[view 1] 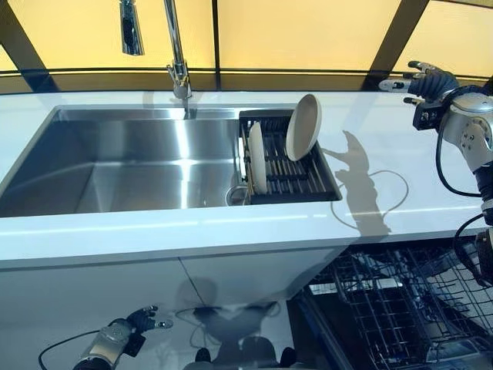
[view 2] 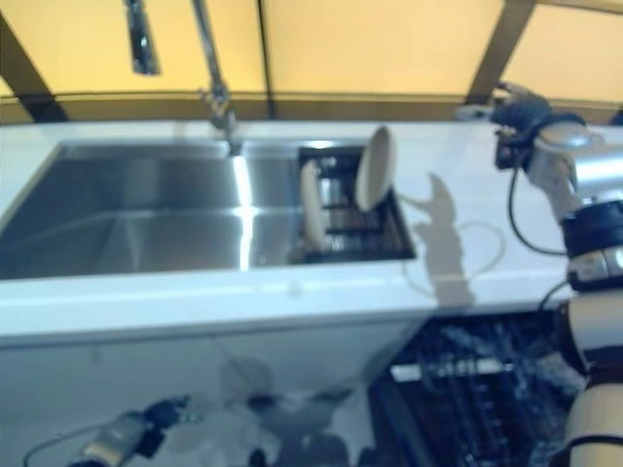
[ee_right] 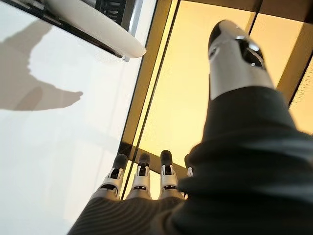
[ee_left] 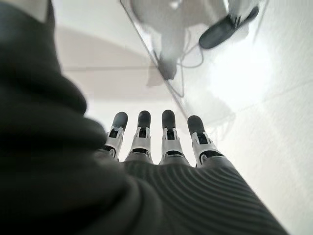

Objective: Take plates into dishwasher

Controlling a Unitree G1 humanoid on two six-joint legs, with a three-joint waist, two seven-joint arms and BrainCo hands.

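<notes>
Two pale plates, one large (view 1: 303, 126) and one smaller (view 1: 257, 169), stood on edge in the dark rack (view 1: 308, 181) at the sink's (view 1: 115, 162) right end. Right hand (view 1: 425, 80) hovered over the white counter (view 1: 370, 123) right of the rack, fingers straight, empty. Left hand (view 1: 143, 320) hung low before the cabinet, fingers relaxed, empty; dishwasher rack (view 1: 385, 308) stood open below right.

Silver-grey arms — dark-tipped robot hand (view 1: 420, 80)

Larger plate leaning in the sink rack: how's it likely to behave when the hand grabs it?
The larger plate stands almost on edge, propped in the dark rack, so a nudge would probably tip or roll it. Its smooth, glossy-looking surface suggests it is stiff, slippery and likely breakable. The right hand hovers open above the counter, apart from it.
</notes>
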